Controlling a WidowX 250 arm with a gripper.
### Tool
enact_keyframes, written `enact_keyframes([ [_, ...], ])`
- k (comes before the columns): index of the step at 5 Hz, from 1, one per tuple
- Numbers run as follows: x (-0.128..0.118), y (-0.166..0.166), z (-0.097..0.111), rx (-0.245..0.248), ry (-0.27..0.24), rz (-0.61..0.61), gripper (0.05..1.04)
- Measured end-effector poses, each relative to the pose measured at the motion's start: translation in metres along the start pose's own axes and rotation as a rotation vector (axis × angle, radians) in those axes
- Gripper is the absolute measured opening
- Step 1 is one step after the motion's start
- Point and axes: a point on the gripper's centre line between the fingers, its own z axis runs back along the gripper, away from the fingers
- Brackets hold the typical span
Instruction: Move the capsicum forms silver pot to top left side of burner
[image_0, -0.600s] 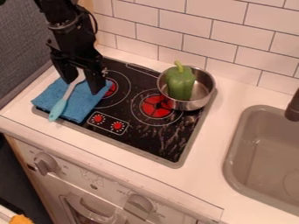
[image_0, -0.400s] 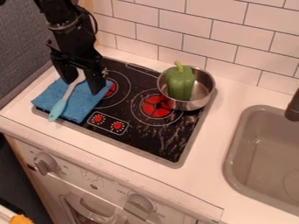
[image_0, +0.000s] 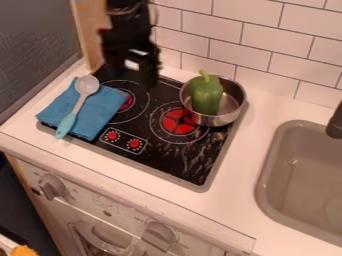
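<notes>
White tile (image_0: 257, 37) backed the tabletop (image_0: 267, 107). The capsicum (image_0: 206, 95) stood upright inside the silver pot (image_0: 217, 120), at the cooktop's (image_0: 167, 156) rear right corner. The gripper (image_0: 133, 77) hung at the rear left, its jaws wide apart.

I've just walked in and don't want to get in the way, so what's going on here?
A robot gripper hangs over the back left of the cooktop, its fingers apart and holding nothing. The green capsicum stands stem up in the silver pot at the cooktop's back right, not yet moved to the top left of the burner. A spoon lies on a blue cloth at the left.
</notes>
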Motion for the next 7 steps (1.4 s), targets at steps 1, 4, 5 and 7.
enact_keyframes([
  [1, 0.034, -0.020, 0.009, 0.010, -0.034, -0.030, 1.001],
  [4, 0.056, -0.053, 0.005, 0.024, -0.072, -0.077, 1.001],
  [5, 0.058, -0.056, -0.008, 0.002, -0.062, -0.077, 1.001],
  [7, 0.059, -0.057, -0.014, 0.002, -0.060, -0.078, 0.655],
])
